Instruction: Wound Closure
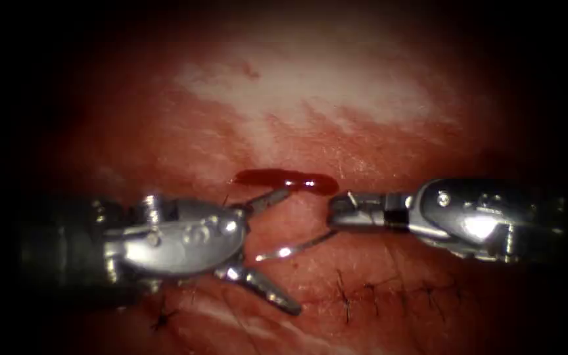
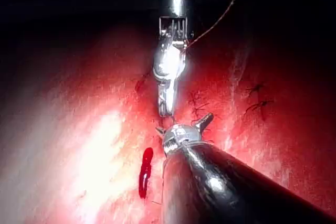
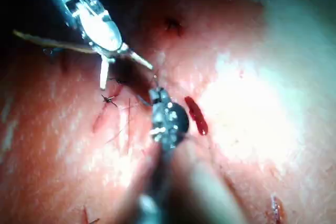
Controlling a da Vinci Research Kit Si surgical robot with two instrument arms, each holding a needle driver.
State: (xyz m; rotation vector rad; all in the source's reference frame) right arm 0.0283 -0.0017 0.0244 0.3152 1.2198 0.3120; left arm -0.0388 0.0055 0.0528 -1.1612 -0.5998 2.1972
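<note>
Two tools meet over the tissue [image 1: 336, 98] in the endoscope view, tips near each other at the middle. The left tool [image 1: 267, 246] comes in from the left with its jaws spread wide apart: one jaw points up and right toward the fluid, the other down and right toward the near edge. It holds nothing.

The right tool [image 1: 340, 212] comes in from the right, and its jaws are closed on the needle [image 1: 294, 248]. The grip sits at one end of the curve; from there the needle sweeps down and left as a thin bright arc, its free tip ending in the gap between the left tool's two spread jaws. The needle lies above the surface and is not in the tissue, as far as the endoscope view shows.

A small pool of red fluid [image 1: 287, 179] lies on the tissue just beyond the two tips, nearly touching the left tool's upper jaw. Dark stitches [image 1: 363, 292] cross the cut on the near side, below the right tool, and another dark knot [image 1: 164, 319] sits near the left tool's shaft.

From the left wrist view, the right tool [image 2: 167, 109] hangs tip-down toward the left tool [image 2: 184, 127], and a thin thread [image 2: 223, 11] runs from beside its wrist up and away. The fluid [image 2: 144, 174] shows there as a narrow streak.
</note>
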